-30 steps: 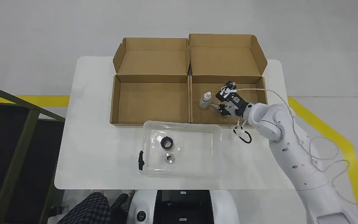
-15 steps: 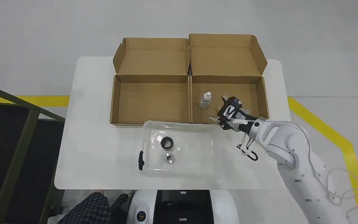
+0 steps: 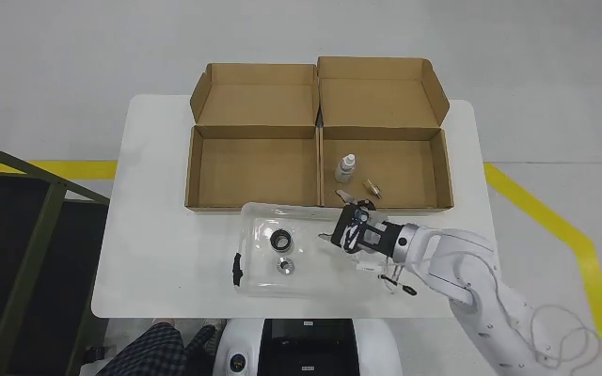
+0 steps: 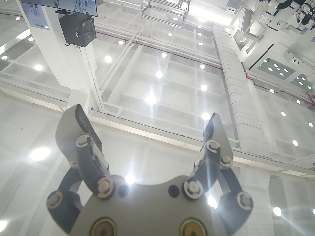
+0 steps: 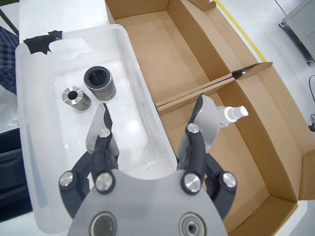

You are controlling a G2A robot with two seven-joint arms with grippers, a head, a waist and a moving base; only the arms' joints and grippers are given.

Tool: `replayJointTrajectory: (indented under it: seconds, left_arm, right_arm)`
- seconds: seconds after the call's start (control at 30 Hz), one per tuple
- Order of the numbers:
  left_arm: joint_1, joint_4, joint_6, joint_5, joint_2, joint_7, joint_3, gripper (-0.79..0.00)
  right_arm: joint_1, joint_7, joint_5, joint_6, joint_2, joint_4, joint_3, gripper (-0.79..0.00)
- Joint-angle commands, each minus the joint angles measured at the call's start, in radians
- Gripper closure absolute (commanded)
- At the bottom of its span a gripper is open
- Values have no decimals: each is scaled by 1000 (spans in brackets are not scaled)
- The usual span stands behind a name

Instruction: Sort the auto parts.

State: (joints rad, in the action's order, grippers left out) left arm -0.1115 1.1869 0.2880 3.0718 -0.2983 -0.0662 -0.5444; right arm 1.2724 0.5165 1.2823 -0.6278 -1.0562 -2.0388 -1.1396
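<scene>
White table (image 3: 141,235) under bright lights, left cardboard box (image 3: 254,174) and right cardboard box (image 3: 414,174) open side by side at the back, clear plastic bin (image 3: 320,277) just in front of them. Right gripper (image 5: 152,101) hangs over the bin's right end, jaws spread wide, nothing between them. Beyond its fingertips and not touching them, left of the bin's middle, 2 metal parts stand upright on the bin floor: a linear bearing (image 5: 99,82) and, just beside it, a smaller steel bushing (image 5: 75,98). Inside the right cardboard box stands a white spray bottle (image 3: 346,167), with a small brass-coloured part (image 3: 370,189) near it. Left gripper (image 4: 147,128) points up at the ceiling, jaws wide apart, gripping nothing.
</scene>
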Motion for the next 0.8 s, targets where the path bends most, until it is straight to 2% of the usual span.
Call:
replayJointTrajectory:
  seconds: [0.0,0.3,0.77]
  left_arm:
    - [0,0,0,0,0,0,0,-785]
    - [0,0,0,0,0,0,0,-785]
    - [0,0,0,0,0,0,0,-785]
  right_arm:
    - [-10,-10,9,-7,-3,5,24,-606]
    - [-62,-31,46,-15,-23,63,149,-631]
    - [-169,-37,44,-5,-60,164,274,-603]
